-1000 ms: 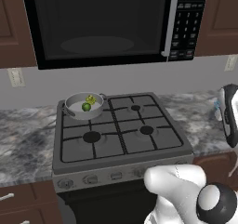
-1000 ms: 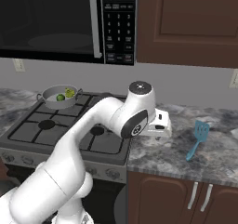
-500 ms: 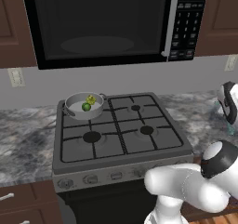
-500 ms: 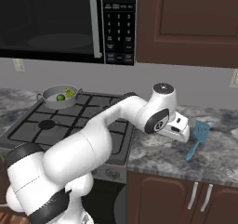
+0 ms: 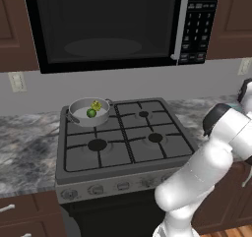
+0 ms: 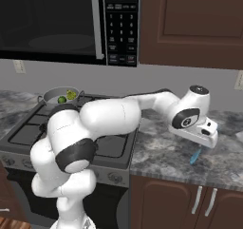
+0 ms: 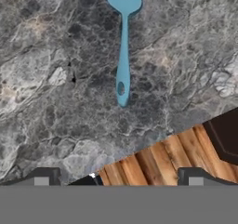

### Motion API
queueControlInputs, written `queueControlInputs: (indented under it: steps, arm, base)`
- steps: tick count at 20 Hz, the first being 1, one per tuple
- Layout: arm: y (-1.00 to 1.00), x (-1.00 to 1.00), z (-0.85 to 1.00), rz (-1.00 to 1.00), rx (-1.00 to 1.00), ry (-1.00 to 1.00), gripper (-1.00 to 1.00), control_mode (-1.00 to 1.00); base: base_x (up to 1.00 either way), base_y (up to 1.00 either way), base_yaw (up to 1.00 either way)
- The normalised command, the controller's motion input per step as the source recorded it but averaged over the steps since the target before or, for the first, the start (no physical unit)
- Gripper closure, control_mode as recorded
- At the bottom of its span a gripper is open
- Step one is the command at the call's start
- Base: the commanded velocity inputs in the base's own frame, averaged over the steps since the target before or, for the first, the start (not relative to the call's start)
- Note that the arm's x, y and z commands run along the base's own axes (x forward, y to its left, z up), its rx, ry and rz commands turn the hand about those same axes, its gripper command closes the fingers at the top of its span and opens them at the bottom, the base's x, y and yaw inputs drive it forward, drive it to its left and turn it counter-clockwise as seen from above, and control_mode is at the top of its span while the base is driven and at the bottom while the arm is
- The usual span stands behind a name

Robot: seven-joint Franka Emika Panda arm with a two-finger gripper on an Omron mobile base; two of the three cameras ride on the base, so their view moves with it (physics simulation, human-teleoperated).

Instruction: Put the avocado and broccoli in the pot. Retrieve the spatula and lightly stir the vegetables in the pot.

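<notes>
Light blue against the mottled grey stone, the one spatula [image 7: 122, 46] lies flat on the counter [image 7: 56, 79] to the right of the stove [image 5: 123, 142], its slotted head away from us and its thin handle pointing back toward the counter's near edge. Our gripper [image 7: 116, 181] hovers above that edge with its jaws spread wide and nothing between them; the handle's end sits just ahead of the fingertips [image 7: 44, 177].

Far off at the stove's far-left burner stands the one grey pot [image 5: 76, 114], and inside it we count one avocado [image 5: 91, 113] and one broccoli [image 5: 96, 104] floret, touching or nearly so. So the loading looks done, and fetching the tool is what remains, then the stir.

What worries us: the handle is thin and lies flush on hard stone, so jaws closing slightly off its line could pinch one edge and skid it away, or scrape the counter. Coming down too near the counter's lip might also nudge the spatula toward the drop to the floor [image 7: 158, 158].
</notes>
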Motion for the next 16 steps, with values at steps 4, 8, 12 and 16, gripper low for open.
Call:
queueControlInputs:
  steps: [4,8,12,16]
  arm:
    - [-0.09,0.41,-0.09,0.0,0.0,0.07,-1.0,-1.0]
    - [-0.03,0.04,-0.59,0.04,0.08,0.0,-1.0,-1.0]
    - [-0.01,0.0,-0.39,0.04,0.04,0.0,-1.0,-1.0]
    - [0.0,0.07,-0.17,0.09,0.0,0.0,-1.0,-1.0]
  base:
    - [0.0,0.0,0.0]
    - [0.0,0.0,0.0]
    - [0.0,0.0,0.0]
    - [0.0,0.0,0.0]
